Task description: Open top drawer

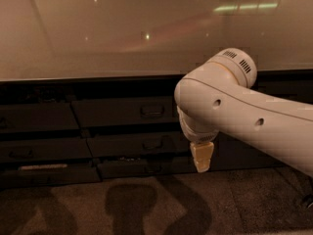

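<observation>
Three tiers of dark drawer fronts run beneath a pale countertop (98,43). The top drawer (112,114) is the long flat front in the upper tier, a little left of centre in the camera view, and it looks shut or very nearly so. Its right end is hidden behind the white arm (254,121). Its handle (152,110), a small rectangular loop, stands out from the front. The gripper (201,156) hangs pointing down from the arm's wrist at about four o'clock from the handle, clear of it, nearer the camera than the drawers and well above the floor (146,204). Whether the gripper is spread or closed cannot be told from this angle, and nothing shows as held in it. The drawer is likely rigid and fairly weighty for its width. It probably runs on slides that resist at first and then glide, and its load is unknown. The loop is the only sensible place to take hold, at the middle of its bar, since the flat front offers no other purchase. The bar looks thin, hard and probably smooth, so a shallow hold could slip off. A pull straight outward should keep so wide a drawer from binding. To reach the handle, the gripper would have to rise toward ten o'clock and turn to face the front.
</observation>
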